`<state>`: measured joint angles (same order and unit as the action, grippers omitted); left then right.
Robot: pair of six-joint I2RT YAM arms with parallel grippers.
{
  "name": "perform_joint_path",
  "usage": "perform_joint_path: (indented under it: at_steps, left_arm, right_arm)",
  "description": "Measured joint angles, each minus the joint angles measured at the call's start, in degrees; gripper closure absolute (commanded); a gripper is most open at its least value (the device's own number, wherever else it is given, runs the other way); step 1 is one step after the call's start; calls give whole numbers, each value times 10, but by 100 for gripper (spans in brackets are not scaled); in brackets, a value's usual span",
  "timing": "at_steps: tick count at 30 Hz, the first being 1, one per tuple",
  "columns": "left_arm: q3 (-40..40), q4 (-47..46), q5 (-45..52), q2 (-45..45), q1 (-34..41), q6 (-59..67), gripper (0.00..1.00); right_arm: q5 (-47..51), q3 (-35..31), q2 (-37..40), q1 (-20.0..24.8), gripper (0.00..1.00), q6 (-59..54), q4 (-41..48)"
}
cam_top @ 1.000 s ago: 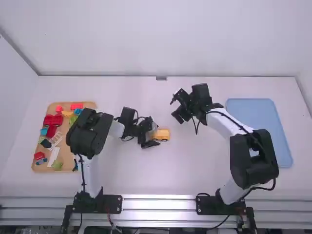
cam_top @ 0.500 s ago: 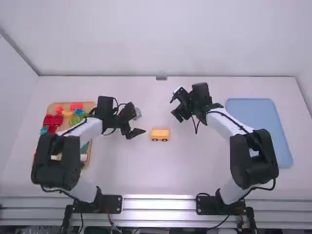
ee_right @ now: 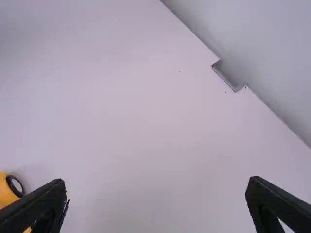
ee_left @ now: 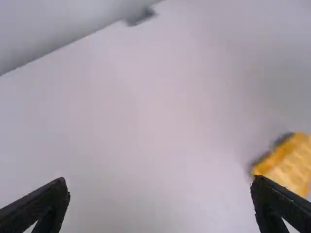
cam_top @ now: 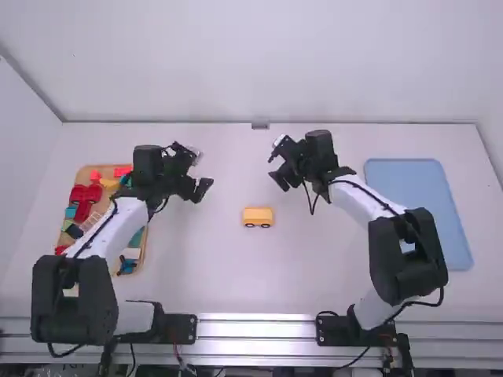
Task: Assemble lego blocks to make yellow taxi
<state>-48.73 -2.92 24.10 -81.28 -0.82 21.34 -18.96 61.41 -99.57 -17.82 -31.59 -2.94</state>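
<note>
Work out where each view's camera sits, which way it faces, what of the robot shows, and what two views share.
High view: above and behind the arms, facing forward and down onto the table; left arm and right arm show.
Left wrist view: on that wrist, facing table and wall; left gripper, open.
Right wrist view: on that wrist, facing table and wall; right gripper, open.
Shared: both wrist views catch the yellow car.

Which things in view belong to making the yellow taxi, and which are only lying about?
For the job:
- yellow wheeled block car
- left gripper
- right gripper

Probably just lying about:
- red blocks in the tan tray
- blue tray
</note>
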Motion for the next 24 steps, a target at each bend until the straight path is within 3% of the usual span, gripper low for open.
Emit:
perform_joint_path:
  at_steps: [5, 7, 17, 24]
  left_arm:
    - [0, 0, -250, 48, 0, -160, 1]
    - [0, 0, -293, 55, 0, -185, 1]
    - [0, 121, -407, 56, -2, -167, 1]
    - [-21, 63, -458, 56, -2, -185, 1]
  right_arm:
    - [0, 0, 0, 0, 2, 0, 2]
    - [0, 0, 0, 0, 2, -1, 2]
    - [-2, 0, 0, -2, 2, 0, 1]
    - [-2, 0, 0, -14, 2, 0, -16]
